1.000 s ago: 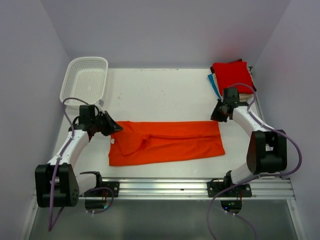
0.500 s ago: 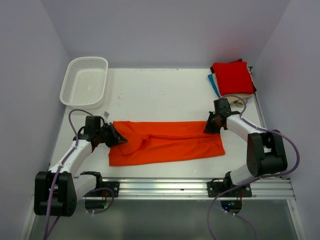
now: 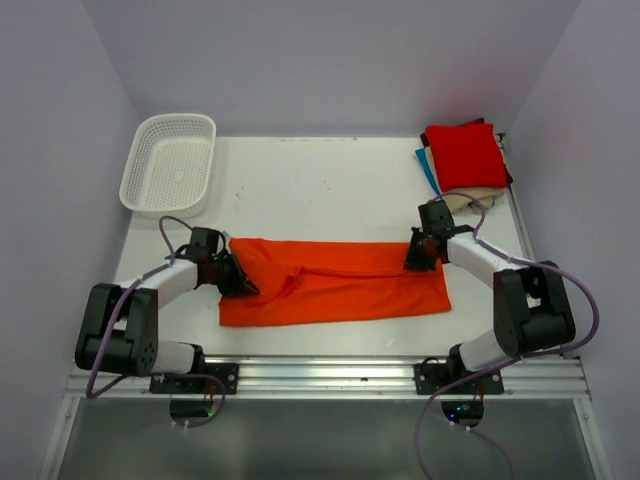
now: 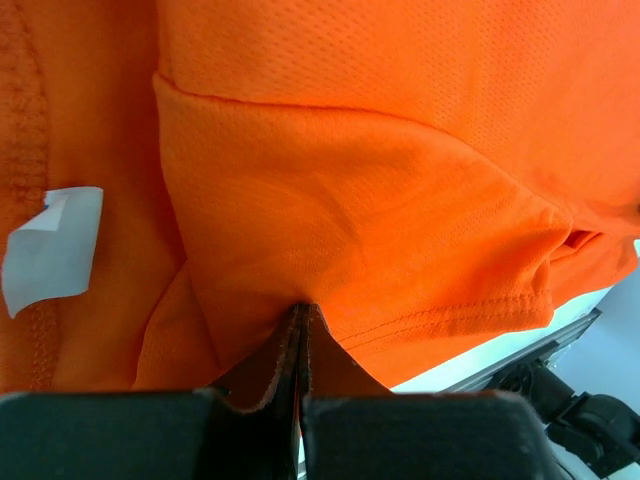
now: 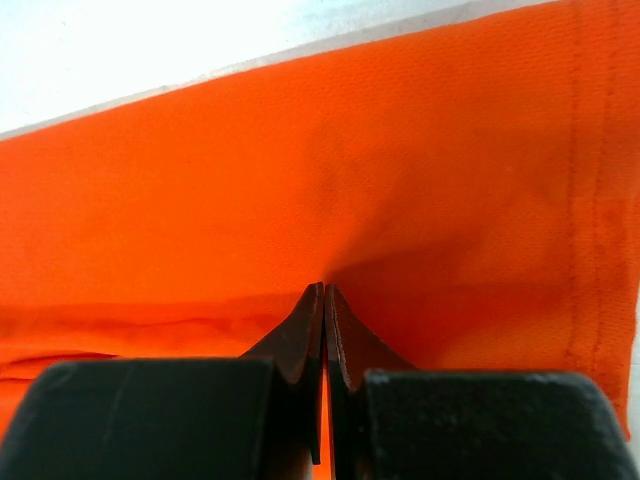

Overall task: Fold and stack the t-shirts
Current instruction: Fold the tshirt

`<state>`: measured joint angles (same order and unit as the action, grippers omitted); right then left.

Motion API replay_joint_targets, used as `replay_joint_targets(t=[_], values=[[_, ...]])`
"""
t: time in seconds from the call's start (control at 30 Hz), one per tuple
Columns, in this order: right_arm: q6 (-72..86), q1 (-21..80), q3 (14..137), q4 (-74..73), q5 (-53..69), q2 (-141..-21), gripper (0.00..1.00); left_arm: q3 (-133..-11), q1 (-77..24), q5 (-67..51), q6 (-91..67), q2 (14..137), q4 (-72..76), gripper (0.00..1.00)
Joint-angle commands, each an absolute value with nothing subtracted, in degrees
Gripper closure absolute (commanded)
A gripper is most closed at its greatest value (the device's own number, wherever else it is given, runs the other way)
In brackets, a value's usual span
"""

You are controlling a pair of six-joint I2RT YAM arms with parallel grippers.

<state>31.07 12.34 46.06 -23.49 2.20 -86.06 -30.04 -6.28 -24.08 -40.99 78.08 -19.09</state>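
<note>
Pressing on the left end of the orange t-shirt point(image 3: 340, 285), left gripper point(image 3: 238, 283) jaws shut and empty. Shirt lies as a long folded strip on the near table point(image 3: 300, 190). At its far-right corner, right gripper point(image 3: 415, 258) jaws shut, empty, resting on the cloth. Far right: folded stack point(image 3: 463, 155), red on top.

Left hand point(image 3: 235, 281) dropped onto orange t-shirt point(image 3: 340, 285) left end; right hand point(image 3: 415, 257) onto far-right corner; both now pressing on it with shut, empty jaws.
</note>
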Motion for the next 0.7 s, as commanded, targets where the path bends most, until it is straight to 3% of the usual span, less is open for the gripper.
replay_joint_targets(t=[0.0, 0.33, 0.67], values=[[31.3, 12.8, 45.0, -23.2, 0.6, -84.2, 1.00, -32.7, -6.7, -18.1, -40.3, 83.6, -15.5, 1.00], [32.7, 15.9, 40.4, -23.3, 0.3, -81.0, 1.00, -45.2, -6.6, -14.2, -41.9, 98.1, -13.2, 1.00], [36.9, 22.1, 35.3, -24.8, 0.9, -74.1, 1.00, -74.2, -6.4, -15.2, -42.3, 121.5, -18.6, 1.00]])
